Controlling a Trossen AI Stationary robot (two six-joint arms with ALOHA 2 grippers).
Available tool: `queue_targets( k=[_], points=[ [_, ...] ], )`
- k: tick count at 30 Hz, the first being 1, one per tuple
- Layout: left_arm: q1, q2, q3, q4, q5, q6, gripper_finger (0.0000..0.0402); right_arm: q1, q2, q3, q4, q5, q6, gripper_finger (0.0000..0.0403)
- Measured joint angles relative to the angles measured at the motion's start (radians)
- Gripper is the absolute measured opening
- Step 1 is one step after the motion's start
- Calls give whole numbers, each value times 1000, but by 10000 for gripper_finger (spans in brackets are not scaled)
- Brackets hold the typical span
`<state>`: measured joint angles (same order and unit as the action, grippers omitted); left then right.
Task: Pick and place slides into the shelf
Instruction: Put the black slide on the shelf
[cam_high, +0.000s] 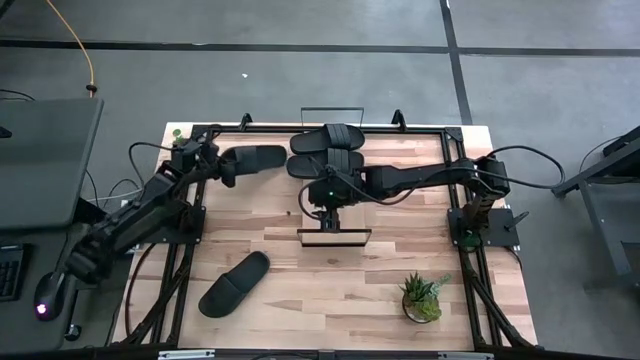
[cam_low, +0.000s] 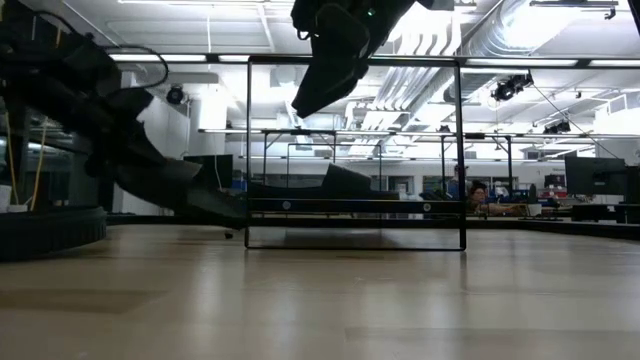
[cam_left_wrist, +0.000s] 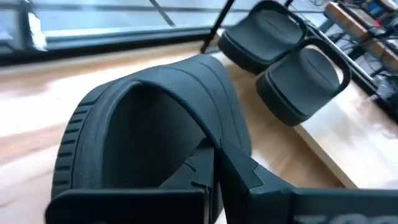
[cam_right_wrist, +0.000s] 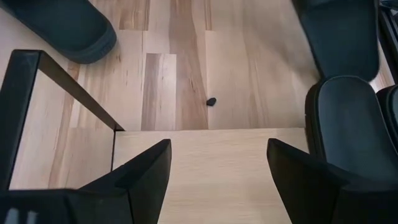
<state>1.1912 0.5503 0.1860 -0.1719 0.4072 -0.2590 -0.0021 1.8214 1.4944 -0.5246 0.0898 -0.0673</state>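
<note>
Two slides (cam_high: 327, 150) shelved, fingers (cam_right_wrist: 140, 171) apart (seemingly empty)

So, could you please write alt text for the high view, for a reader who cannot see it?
Seen from above, the left gripper holds a black slide at the table's far left, near two slides resting on the shelf. The right gripper hovers open over the shelf's near edge; a fourth slide lies nearer the camera.

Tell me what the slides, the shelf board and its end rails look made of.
Slides: matte black, ribbed strap, probably foam or rubber. Shelf board: pale wood with visible grain, unglossed. End rails: thin black bars, likely painted metal.
</note>
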Motion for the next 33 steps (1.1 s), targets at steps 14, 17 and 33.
queue_targets(
  k=[14,17,33],
  points=[
    [0,-357,56,-179,13,-65,0,0,0,0,-29,60,-1,257],
    [0,-384,56,-176,44,-89,0,0,0,0,-35,60,0,257],
    [0,-412,116,-170,229,-147,0,-1,0,-2,-93,223,-1,257]
  ],
)
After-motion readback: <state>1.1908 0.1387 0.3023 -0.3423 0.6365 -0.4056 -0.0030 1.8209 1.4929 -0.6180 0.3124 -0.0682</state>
